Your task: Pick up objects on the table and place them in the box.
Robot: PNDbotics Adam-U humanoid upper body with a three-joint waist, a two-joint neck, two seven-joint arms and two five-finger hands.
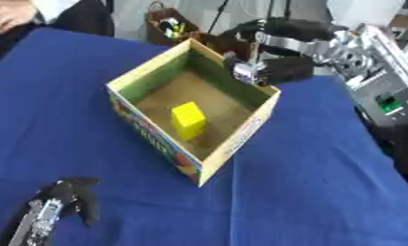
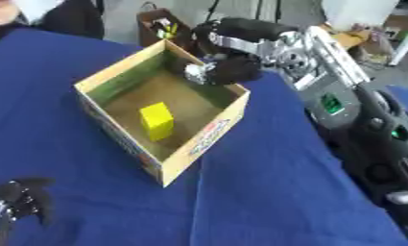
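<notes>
Yellow block (image 1: 188, 119) | upright, boxy | inside cardboard box (image 1: 238, 136)

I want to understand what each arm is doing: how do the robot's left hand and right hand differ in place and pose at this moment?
The right hand is raised at the far corner of the box, over its rim; the left hand sits low near the view's lower left corner, far from the box. The right hand's fingers are spread open and empty; the left hand's fingers look relaxed and hold nothing. Both are black with silver parts, above the blue cloth.

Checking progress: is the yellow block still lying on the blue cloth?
No, the yellow block stands inside the box.
</notes>
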